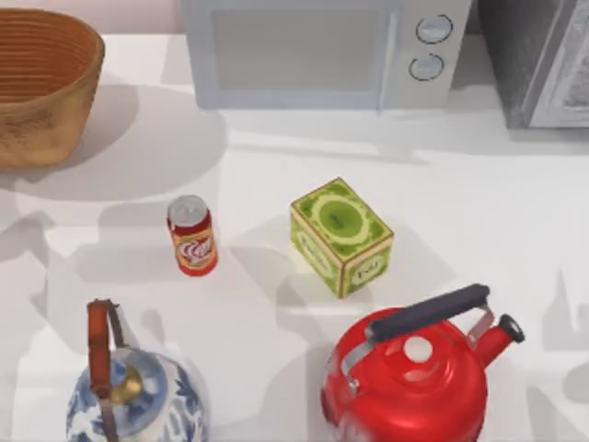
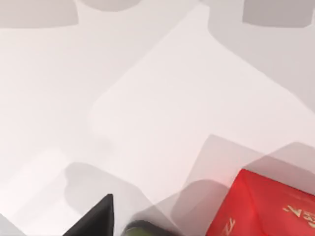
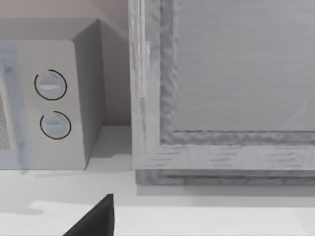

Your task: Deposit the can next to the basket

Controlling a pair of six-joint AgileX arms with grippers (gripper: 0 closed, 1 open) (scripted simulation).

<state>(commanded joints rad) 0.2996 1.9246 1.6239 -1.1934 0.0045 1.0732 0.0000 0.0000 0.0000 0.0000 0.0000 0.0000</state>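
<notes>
Still Waiting: Can Untouched, Left of Centre

Standing upright, can left of centre in the top view, well apart from basket at upper left. Both grippers look open and empty. Advising a mid-body grasp, keeping it vertical, avoiding tea box.

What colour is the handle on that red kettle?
The kettle's handle is dark, nearly black, on silver brackets; the top view shows it best.

can: glossy metal | basket: rough woven wicker | kettle: glossy
</notes>
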